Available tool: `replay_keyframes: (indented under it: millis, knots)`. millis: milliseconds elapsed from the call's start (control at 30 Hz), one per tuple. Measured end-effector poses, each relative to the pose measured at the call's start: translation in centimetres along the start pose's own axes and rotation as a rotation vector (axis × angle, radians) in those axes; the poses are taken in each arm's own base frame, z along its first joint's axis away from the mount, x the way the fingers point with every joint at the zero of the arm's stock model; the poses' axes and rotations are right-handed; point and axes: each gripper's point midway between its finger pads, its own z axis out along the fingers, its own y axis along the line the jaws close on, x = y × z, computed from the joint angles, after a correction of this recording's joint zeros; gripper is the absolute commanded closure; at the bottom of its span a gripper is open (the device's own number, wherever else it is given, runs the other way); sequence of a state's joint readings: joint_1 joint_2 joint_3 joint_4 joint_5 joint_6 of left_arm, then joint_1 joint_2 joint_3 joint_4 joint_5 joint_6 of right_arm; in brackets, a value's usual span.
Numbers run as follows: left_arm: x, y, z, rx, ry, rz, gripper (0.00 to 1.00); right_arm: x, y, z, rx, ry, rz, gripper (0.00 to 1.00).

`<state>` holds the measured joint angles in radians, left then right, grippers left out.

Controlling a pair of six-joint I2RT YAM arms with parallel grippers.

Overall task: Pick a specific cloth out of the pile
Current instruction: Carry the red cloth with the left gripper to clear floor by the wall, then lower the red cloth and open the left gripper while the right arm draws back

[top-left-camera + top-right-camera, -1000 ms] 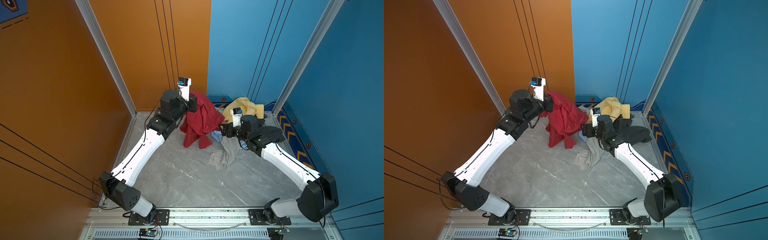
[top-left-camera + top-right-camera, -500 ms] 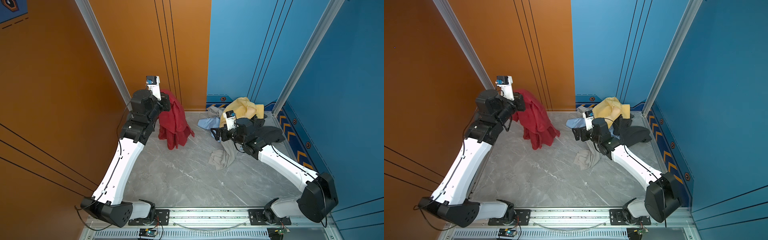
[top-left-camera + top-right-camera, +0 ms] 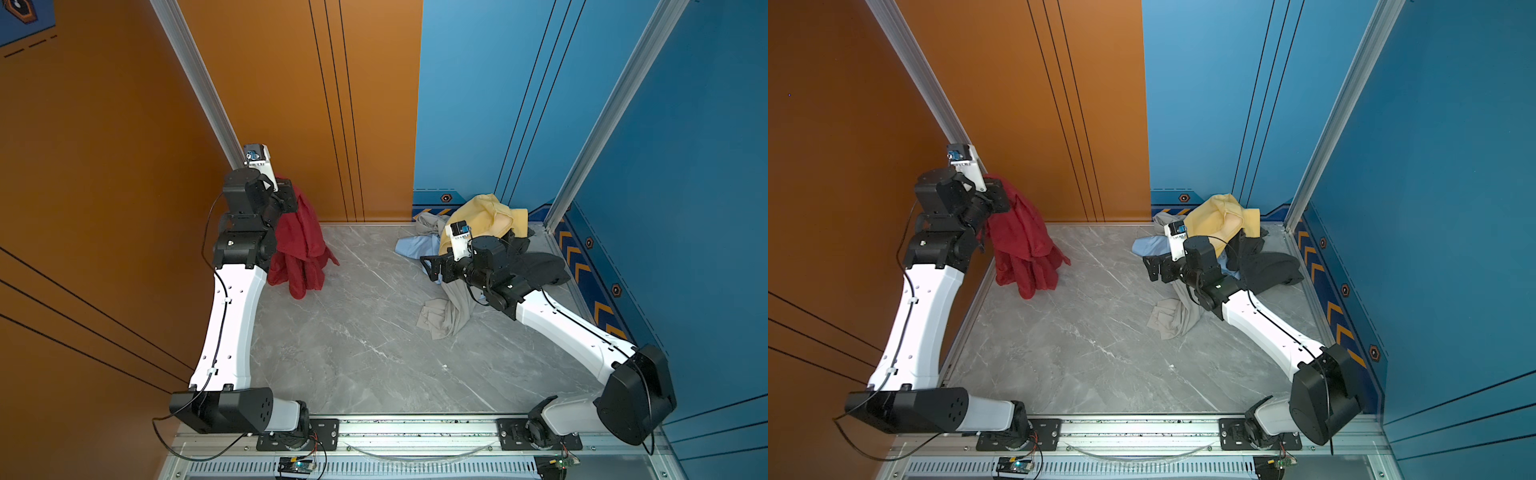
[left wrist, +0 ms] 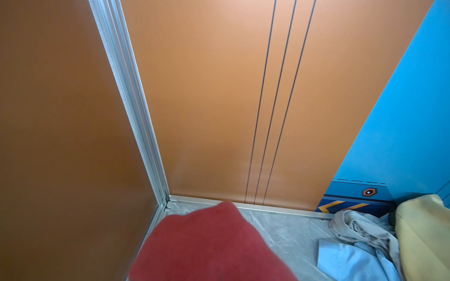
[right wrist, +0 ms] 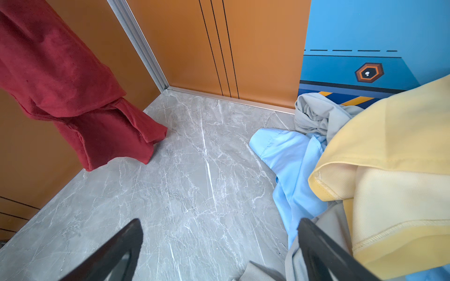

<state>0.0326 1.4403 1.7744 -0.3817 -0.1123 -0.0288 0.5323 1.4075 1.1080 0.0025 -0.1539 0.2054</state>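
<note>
The cloth [image 3: 301, 249], deep red, hangs from my left gripper [image 3: 287, 200] by the far left corner, its lower folds resting on the floor. In the left wrist view the cloth [image 4: 209, 245] covers the jaws. The pile [image 3: 486, 218] lies at the far right: yellow on top, light blue [image 3: 415, 247], grey [image 3: 446, 311] and black [image 3: 540, 266]. My right gripper [image 3: 430, 266] hovers at the pile's left edge, open and empty. In the right wrist view its fingers [image 5: 131, 233] frame bare floor, with the cloth [image 5: 60, 80] across from them.
Orange walls [image 3: 270, 104] close the left and far sides, blue walls [image 3: 685, 166] the right. An aluminium corner post [image 3: 199, 83] stands just behind my left wrist. Grey marble floor [image 3: 365, 332] spreads between the arms, with a metal rail [image 3: 415, 428] along the front.
My left arm has swung left toward the corner, carrying the red cloth away from the pile. My right gripper has opened wider and stayed beside the pile.
</note>
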Motion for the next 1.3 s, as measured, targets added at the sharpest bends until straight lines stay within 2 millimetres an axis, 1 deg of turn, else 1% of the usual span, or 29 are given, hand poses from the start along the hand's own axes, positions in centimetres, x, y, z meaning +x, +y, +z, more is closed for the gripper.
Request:
replay_keyframes:
  millis: [100,200,300,367,467,500,633,700,767,933,1033,1167,1300]
  knots:
    - [0.2,1.0,1.5,-0.025,0.018,0.006,1.0,-0.3,0.1,-0.1,-0.002,-0.005,-0.009,0.0]
    - [1.1,1.4,2.5,-0.037,0.044,0.01,1.0,-1.0,0.2,-0.1,-0.005,-0.019,-0.021,0.0]
    - [2.7,1.5,3.0,-0.04,0.08,0.007,1.0,-1.3,0.5,-0.1,-0.012,-0.027,-0.024,0.0]
    - [4.5,1.5,3.3,-0.04,0.112,-0.007,1.0,-1.4,0.7,-0.1,-0.017,-0.03,-0.028,0.0]
    - [9.1,1.1,3.6,-0.039,0.195,-0.031,1.0,-1.3,1.3,-0.1,-0.03,-0.032,-0.037,0.0]
    - [11.0,0.9,3.7,-0.039,0.232,-0.041,1.0,-1.3,1.6,0.0,-0.036,-0.034,-0.04,0.0]
    - [17.4,0.3,3.4,-0.041,0.354,-0.082,1.0,-0.4,2.2,0.2,-0.056,-0.022,-0.044,0.0]
    - [19.8,0.1,2.9,-0.045,0.392,-0.112,1.0,0.0,2.4,0.3,-0.059,-0.013,-0.045,0.0]
    - [21.4,-0.1,2.2,-0.047,0.416,-0.137,1.0,0.4,2.5,0.3,-0.065,-0.008,-0.043,0.0]
    - [23.9,-0.2,0.2,-0.06,0.447,-0.185,1.0,0.8,2.5,0.5,-0.073,-0.022,-0.04,0.0]
    - [25.2,0.1,-0.8,-0.079,0.465,-0.2,1.0,0.6,2.5,0.5,-0.075,-0.039,-0.039,0.0]
    - [26.3,0.4,-1.2,-0.103,0.494,-0.206,1.0,0.3,2.6,0.3,-0.082,-0.072,-0.033,0.0]
    - [28.1,0.8,-1.9,-0.132,0.545,-0.19,1.0,1.0,2.4,0.2,-0.083,-0.078,-0.026,0.0]
